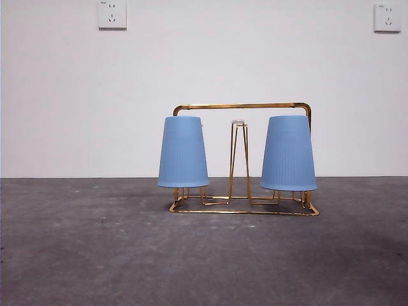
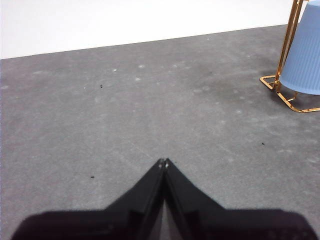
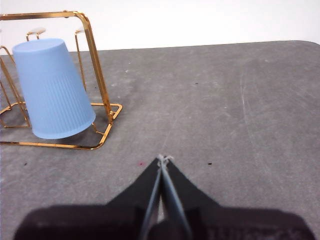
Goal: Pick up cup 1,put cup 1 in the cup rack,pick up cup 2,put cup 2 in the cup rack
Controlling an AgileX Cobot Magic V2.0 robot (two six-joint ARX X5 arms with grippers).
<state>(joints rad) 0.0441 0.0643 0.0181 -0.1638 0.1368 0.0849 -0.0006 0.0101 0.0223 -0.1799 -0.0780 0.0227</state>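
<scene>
The gold wire cup rack (image 1: 242,106) stands on the grey table in the front view. Two blue cups hang upside down on its prongs: one (image 1: 183,152) at the left end, one (image 1: 289,153) at the right end. A bare pale-tipped prong (image 1: 238,122) rises between them. The left wrist view shows the left cup (image 2: 304,55) and a rack corner (image 2: 270,81) off to the side, with my left gripper (image 2: 163,162) shut and empty over bare table. My right gripper (image 3: 164,158) is shut and empty, apart from the right cup (image 3: 52,87) on the rack (image 3: 95,60).
A white wall stands behind the table, with two sockets (image 1: 111,14) (image 1: 387,17) high up. The grey tabletop (image 1: 95,255) spreads wide in front of and beside the rack. Neither arm shows in the front view.
</scene>
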